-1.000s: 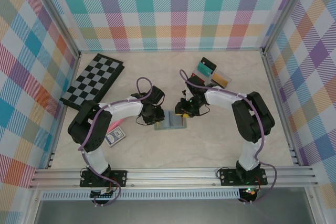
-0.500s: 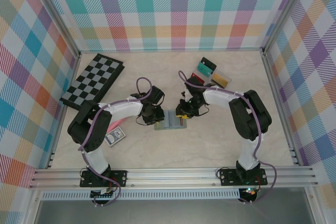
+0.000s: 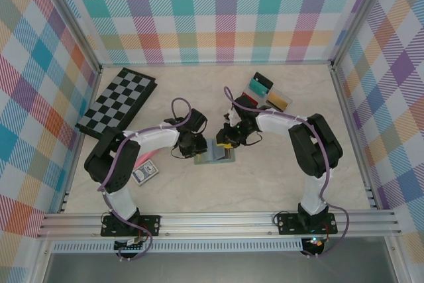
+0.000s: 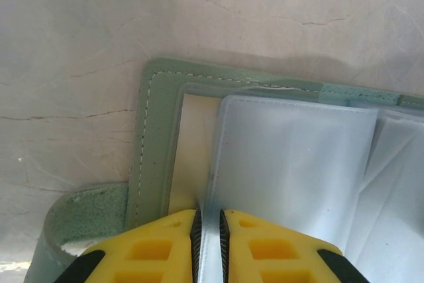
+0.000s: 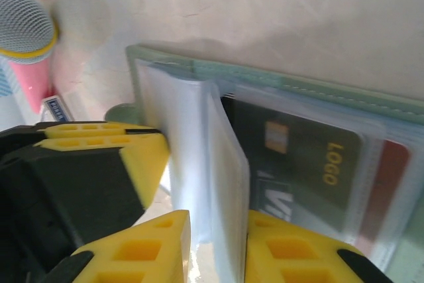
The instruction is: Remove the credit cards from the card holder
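A: What sits around the card holder (image 3: pixel 216 154)?

B: In the top view it lies open at the middle of the table (image 3: pixel 265 183), between the two claws. A checkered board (image 3: pixel 116 103) is at the upper left. A blue-patterned card pack (image 3: pixel 144 173) is at the lower left. In the right wrist view, a toy microphone (image 5: pixel 26 21) with a pink body is at the upper left.

A: Anything in the way?

B: The two gripper heads cover both ends of the holder from above. The left arm (image 3: pixel 152 140) hangs over the space near the pack.

A: Counts?

B: One holder, one board, one pack, one microphone. Inside the holder I see two cards. A dark card (image 5: pixel 298 157) with gold lettering lies under plastic, and a red card (image 5: pixel 392 170) is at the right edge. Loose cards lie upper right of centre: a teal card (image 3: pixel 258 87) and a yellow-gold card (image 3: pixel 280 101). I can't count the others.

A: The claws?

B: The left gripper (image 4: pixel 209 226) is pinched tight on one of the clear sleeves (image 4: pixel 291 157), at the bottom of its view. The right gripper (image 5: pixel 217 243) is part open around a fold of those sleeves.

A: And compared with a second ago?

B: The right gripper sits slightly further up and left, and its arm's elbow has shifted left. The board, pack and left arm are where they were.
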Available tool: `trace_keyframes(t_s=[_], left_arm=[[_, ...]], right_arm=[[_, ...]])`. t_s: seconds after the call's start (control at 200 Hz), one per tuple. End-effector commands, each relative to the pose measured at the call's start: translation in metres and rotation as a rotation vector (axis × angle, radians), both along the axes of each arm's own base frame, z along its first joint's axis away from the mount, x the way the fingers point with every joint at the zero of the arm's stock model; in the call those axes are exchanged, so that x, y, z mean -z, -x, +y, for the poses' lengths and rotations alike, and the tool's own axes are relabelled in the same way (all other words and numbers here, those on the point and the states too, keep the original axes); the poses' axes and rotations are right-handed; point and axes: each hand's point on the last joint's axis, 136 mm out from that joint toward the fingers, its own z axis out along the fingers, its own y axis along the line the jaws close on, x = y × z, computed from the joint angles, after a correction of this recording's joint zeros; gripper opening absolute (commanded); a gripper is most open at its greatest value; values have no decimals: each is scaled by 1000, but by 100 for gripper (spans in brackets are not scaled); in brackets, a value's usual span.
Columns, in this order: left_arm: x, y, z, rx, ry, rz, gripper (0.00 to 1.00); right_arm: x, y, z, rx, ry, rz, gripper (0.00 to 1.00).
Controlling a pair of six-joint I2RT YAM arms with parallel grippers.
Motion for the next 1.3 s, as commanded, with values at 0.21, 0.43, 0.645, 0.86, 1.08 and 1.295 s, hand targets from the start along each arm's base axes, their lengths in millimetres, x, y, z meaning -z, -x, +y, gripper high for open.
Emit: trace_keyframes(t_s=[0.21, 0.43, 0.645, 0.86, 1.08, 1.295], left_arm=[[-12, 5, 26, -6, -78, -9, 21], [-9, 7, 27, -6, -80, 0, 21], [-10, 6, 29, -8, -84, -2, 21], [-20, 5, 41, -31, -124, -30, 20], [-46, 5, 57, -81, -148, -105, 19], [-67, -3, 37, -36, -28, -171, 20]], right_arm=[[-30, 6, 21, -38, -170, 5, 29], [-35, 9, 28, -59, -230, 15, 37], [-31, 12, 35, -73, -270, 45, 38], [-19, 10, 39, -65, -261, 76, 38], [-5, 4, 46, -32, -245, 103, 37], [-15, 0, 41, -28, -214, 36, 50]])
